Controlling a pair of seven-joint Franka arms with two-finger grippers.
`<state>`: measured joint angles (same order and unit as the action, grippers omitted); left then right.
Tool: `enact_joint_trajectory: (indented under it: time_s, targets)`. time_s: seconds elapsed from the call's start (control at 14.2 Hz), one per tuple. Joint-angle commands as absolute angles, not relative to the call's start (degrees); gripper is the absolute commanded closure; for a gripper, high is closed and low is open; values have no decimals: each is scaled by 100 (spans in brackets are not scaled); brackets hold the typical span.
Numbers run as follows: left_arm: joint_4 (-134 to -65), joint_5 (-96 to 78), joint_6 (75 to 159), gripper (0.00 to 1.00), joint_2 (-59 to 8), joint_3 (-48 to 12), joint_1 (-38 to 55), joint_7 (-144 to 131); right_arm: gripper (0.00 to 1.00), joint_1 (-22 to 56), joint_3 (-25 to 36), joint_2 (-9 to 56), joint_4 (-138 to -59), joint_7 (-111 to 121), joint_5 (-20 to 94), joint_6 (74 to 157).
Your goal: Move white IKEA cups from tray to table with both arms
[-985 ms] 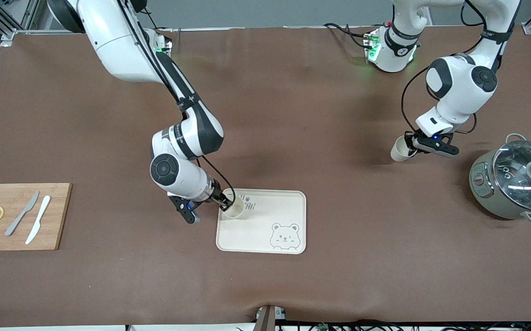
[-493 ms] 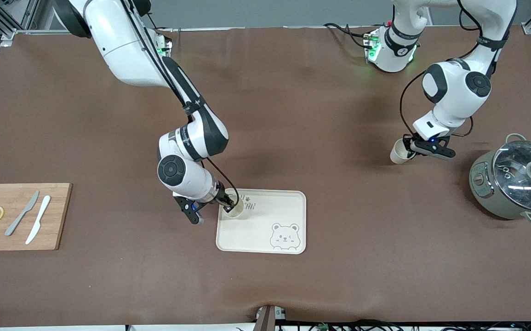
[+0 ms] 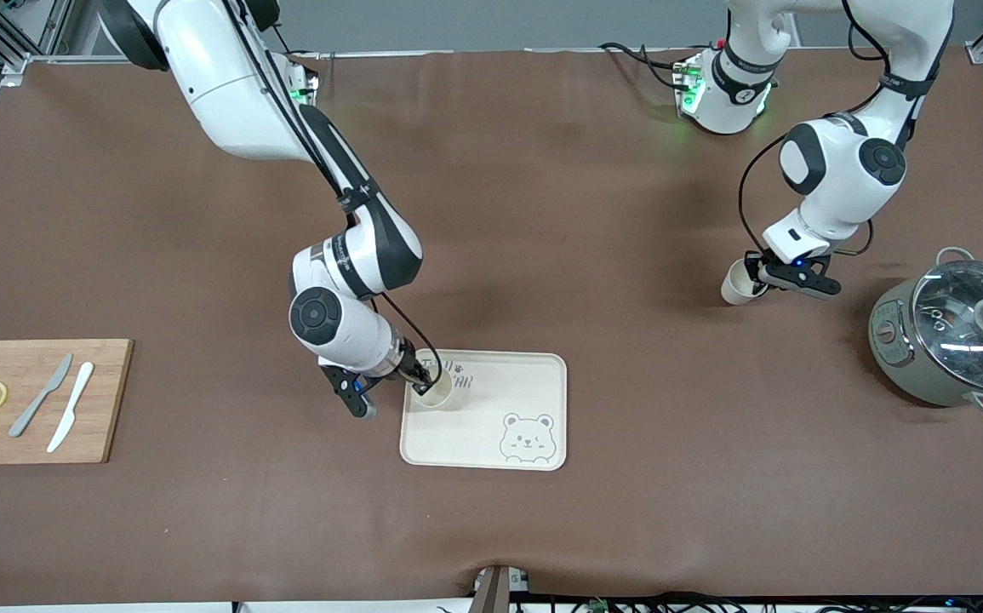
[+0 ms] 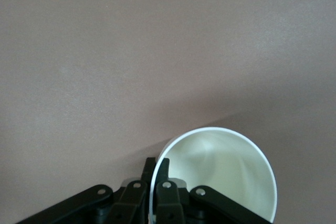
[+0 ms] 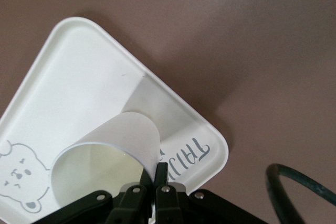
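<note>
Brown mat covers the whole table (image 3: pixel 542 213), and the job looks halfway — the left gripper (image 3: pixel 757 274) is clamped on the rim of one white cup (image 3: pixel 736 286) over bare mat near the pot (image 3: pixel 951 332), tilted, not yet set down. The right gripper (image 3: pixel 417 378) has pinched the wall of the other cup (image 3: pixel 437 393) — upright, mouth up, on the tray (image 3: pixel 508 400).

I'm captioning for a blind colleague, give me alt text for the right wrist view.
The right gripper is shut on the rim of a white cup over the cream tray, which shows a bear drawing and grey lettering and lies on the brown table.
</note>
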<state>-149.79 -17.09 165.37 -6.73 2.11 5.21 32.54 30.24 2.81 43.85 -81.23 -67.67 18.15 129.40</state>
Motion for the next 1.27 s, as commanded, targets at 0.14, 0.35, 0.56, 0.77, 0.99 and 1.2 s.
enact_joint_trajectory:
  time_s: [0.14,0.35,0.56,0.77,0.99,1.2]
  targets:
    - [-14801,-2012,16620,100,-826,62,501,3463,100,2646,290,4333,-7453,-6270,1907,11638]
    - [-14696,-2197,16620,100,-975,-97,492,3480,100,2295,299,4131,-7550,-5582,1907,11138]
    - [-14634,-2232,16629,100,-1020,-105,492,3507,100,1987,316,3938,-7803,-4740,1846,10811]
    - [-14634,-2232,16620,100,-1037,-105,492,3559,100,1557,334,3587,-8260,-3704,1828,10828]
    - [-14616,-2241,16629,69,-1055,-105,483,3753,100,1389,483,3472,-8657,-3034,1232,10872]
    - [-14616,-2241,16655,22,-1055,-105,483,3753,100,1135,483,3463,-8692,-2464,1169,10863]
